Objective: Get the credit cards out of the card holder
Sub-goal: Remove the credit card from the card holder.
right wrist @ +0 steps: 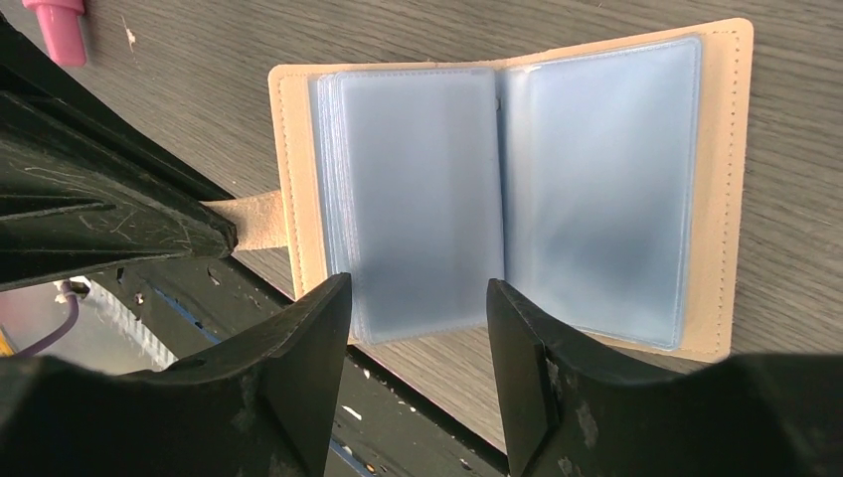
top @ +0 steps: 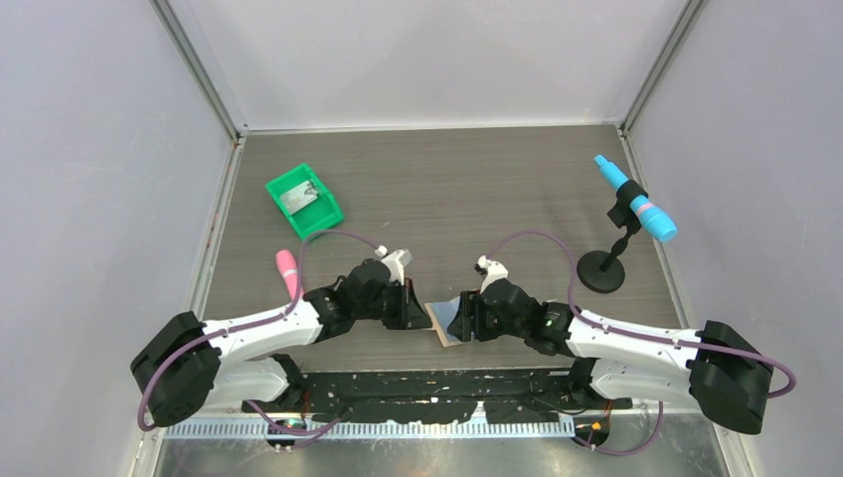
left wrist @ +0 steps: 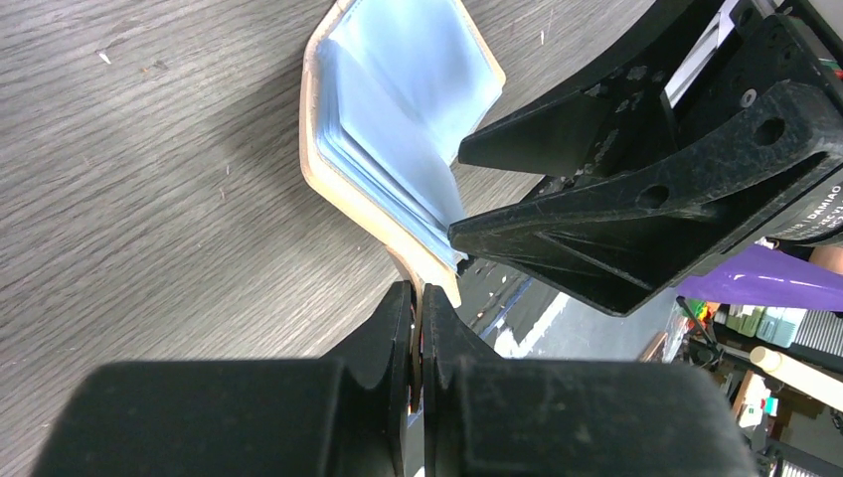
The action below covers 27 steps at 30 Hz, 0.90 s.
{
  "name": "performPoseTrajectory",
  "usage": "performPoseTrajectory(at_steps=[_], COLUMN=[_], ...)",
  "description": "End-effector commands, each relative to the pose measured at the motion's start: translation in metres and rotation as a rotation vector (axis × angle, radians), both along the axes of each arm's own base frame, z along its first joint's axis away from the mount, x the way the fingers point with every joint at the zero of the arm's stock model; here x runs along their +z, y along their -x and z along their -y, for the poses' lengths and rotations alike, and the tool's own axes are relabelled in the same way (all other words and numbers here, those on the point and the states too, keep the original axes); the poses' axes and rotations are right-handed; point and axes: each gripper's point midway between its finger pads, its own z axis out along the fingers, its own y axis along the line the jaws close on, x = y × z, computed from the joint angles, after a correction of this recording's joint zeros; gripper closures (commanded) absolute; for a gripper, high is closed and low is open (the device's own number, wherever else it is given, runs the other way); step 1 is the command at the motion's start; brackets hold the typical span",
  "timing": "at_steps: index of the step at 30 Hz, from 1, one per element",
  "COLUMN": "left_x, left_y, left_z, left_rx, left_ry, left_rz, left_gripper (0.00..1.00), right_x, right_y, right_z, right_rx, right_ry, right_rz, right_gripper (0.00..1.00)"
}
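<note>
Card holder point(right wrist: 711, 179): being held open at the table point(top: 447, 179) edge.
Strap tab point(right wrist: 253, 224): being pinched by the left gripper point(left wrist: 419, 298).
Right gripper point(right wrist: 418, 288): being held agape astride the blue sleeves point(right wrist: 418, 169).
Lettering point(left wrist: 813, 214): "DAMIAO" being shown on the right arm.

Jaws apart, the right gripper point(right wrist: 418, 288) brackets pages point(right wrist: 418, 179) of the card holder point(right wrist: 711, 149).

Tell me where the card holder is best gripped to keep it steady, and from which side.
Pinch the strap tab, coming from the left, as the shut left tool does. The card holder is held open above the table, and that tab, jutting from its cover edge, leaves room to pinch both faces.
</note>
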Motion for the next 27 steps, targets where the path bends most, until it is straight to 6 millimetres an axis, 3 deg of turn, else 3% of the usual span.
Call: performPoseTrajectory(at_steps=[1,27], left_x=[0.0,-0.015], left_y=[0.001,0.004], left_z=[-0.002,-0.007], left_rx=[-0.015,-0.042], left_ry=[-0.005,-0.056], left_rz=[0.03,0.023], left_gripper=[1.0,1.0], right_x=[0.014,0.025], right_y=[-0.011,-0.012], right_z=[-0.002,-0.012], right_rx=[-0.014,0.024], right_ry=[-0.002,-0.026], right_rz=[0.059,0.08], right_gripper=[0.41,0.36])
